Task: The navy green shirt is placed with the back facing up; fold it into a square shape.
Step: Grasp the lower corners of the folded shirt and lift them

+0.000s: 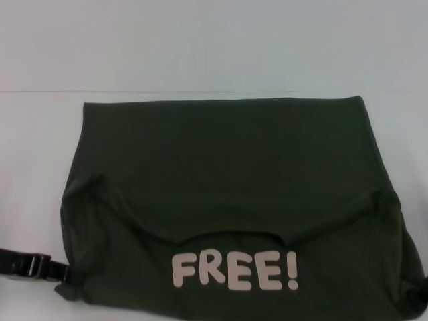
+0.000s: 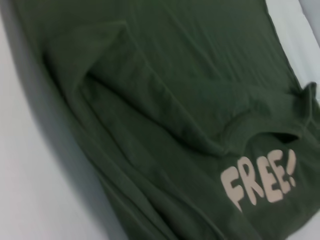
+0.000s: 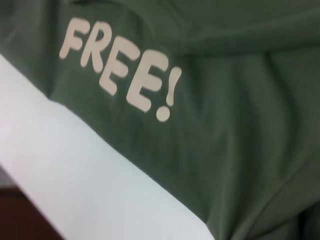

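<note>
Head view: navy green shirt (image 1: 234,180) folded on my white worktop (image 1: 40,134), "FREE!" lettering (image 1: 234,270) nearest me; my left gripper (image 1: 57,271) at its near-left corner, right gripper (image 1: 418,297) at its near-right corner. Wrist views: cloth and worktop only; jaws' state, cannot tell.

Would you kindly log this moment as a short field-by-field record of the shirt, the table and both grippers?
cloth: navy green shirt, partly folded, a layer lying across it, edges uneven
print: pale "FREE!" lettering facing up, near the robot
surface: white table
left gripper: at the shirt's near left corner
right gripper: barely visible at the near right corner
fold state: not yet a square
</note>
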{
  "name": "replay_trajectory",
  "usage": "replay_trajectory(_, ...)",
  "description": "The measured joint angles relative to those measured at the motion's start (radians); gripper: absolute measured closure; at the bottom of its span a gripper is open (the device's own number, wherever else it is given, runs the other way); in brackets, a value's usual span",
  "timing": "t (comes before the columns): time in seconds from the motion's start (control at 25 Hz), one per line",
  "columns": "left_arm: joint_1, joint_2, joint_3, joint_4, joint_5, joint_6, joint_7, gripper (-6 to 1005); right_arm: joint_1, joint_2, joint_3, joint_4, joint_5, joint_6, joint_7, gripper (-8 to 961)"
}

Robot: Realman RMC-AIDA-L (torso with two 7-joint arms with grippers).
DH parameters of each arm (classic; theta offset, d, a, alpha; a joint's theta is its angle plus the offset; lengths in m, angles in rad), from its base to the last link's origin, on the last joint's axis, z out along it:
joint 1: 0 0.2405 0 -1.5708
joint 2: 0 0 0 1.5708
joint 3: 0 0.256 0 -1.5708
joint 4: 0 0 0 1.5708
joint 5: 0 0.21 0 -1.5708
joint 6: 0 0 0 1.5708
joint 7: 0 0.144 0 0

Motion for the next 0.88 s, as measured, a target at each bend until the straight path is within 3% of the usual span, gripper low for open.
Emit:
replay_trajectory(0.64, -0.028, 0.024, -0.001, 0.002, 0.166, 0.278, -0.043, 947, -0.014, 0.019, -0.018, 0.008, -0.08, -0.118, -0.143, 914)
replay_trajectory(0.88, -0.034, 0.025, -0.012, 0.003, 0.169, 0.287, -0.041, 947, -0.017, 0.023, -0.005, 0.009, -0.077, -0.117, -0.147, 915)
